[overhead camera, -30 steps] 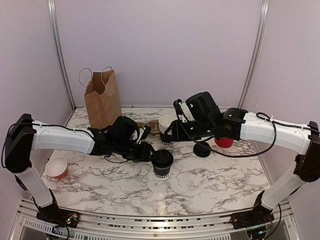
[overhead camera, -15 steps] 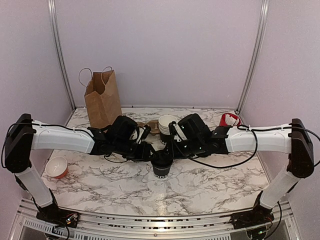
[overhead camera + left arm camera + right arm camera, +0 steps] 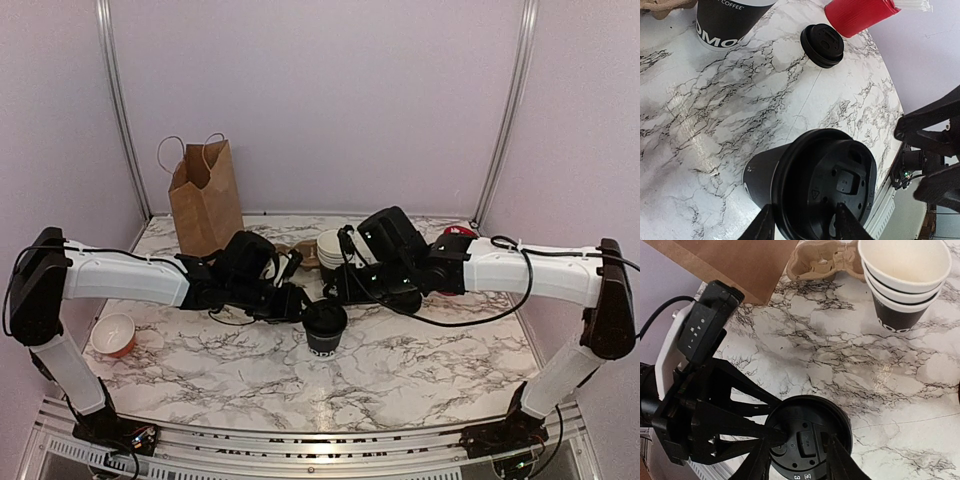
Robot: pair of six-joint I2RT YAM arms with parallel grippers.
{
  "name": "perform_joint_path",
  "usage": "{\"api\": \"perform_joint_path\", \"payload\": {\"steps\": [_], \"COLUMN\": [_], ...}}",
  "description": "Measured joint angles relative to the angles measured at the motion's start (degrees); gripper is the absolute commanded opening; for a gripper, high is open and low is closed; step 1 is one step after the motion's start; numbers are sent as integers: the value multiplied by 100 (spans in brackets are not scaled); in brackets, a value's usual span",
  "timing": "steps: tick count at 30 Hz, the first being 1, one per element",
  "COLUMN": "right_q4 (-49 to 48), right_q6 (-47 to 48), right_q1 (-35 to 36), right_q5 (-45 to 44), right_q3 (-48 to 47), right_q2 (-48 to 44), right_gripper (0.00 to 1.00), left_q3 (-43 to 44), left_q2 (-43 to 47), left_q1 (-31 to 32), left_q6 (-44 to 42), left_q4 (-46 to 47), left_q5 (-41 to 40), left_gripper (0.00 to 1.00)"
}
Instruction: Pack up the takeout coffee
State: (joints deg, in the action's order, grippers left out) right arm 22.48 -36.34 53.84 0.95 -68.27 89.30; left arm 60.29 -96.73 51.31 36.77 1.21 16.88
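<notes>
black lidded paper cup [image 3: 324,330] sits mid-tabletop [image 3: 420,370], touched on the lid by left end effector [image 3: 802,227]. right end effector [image 3: 796,460] narrow, straddling the lid from above, no grip. free room on near side. brown paper bag [image 3: 205,200] far left.

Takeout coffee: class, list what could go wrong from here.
The left gripper rests its fingers on the takeout coffee's lid; a harder push might pop the lid.
The right gripper has its jaws spread over that lid, beside the left one; they could collide.
The stack of cups stands near the route to the paper bag and might be knocked.
</notes>
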Motion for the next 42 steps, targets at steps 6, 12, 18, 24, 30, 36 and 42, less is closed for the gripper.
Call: {"api": "perform_joint_path", "payload": {"steps": [6, 12, 18, 24, 30, 36, 42], "right_q4": [197, 382, 533, 553, 608, 669, 809], "right_q6": [120, 273, 382, 492, 643, 826, 1099], "right_q1": [0, 0, 0, 0, 0, 0, 0], "right_q5": [-175, -341, -391, -391, -382, -358, -341], "right_q3": [-236, -321, -323, -328, -387, -511, -614], "right_q2": [-146, -157, -157, -157, -157, -157, -157], "right_gripper": [39, 40, 41, 41, 44, 48, 64], "left_q3": [146, 271, 321, 334, 334, 334, 332], "left_q2": [0, 0, 0, 9, 98, 181, 219], "left_q1": [0, -2, -33, -46, -72, -74, -76], "left_q6": [-94, -186, -258, -306, -341, -363, -372], "left_q4": [-216, -420, -533, -649, -723, -737, -756], "left_q5": [-46, -138, -192, -245, -291, -339, -387], "left_gripper": [41, 43, 47, 52, 58, 63, 67]}}
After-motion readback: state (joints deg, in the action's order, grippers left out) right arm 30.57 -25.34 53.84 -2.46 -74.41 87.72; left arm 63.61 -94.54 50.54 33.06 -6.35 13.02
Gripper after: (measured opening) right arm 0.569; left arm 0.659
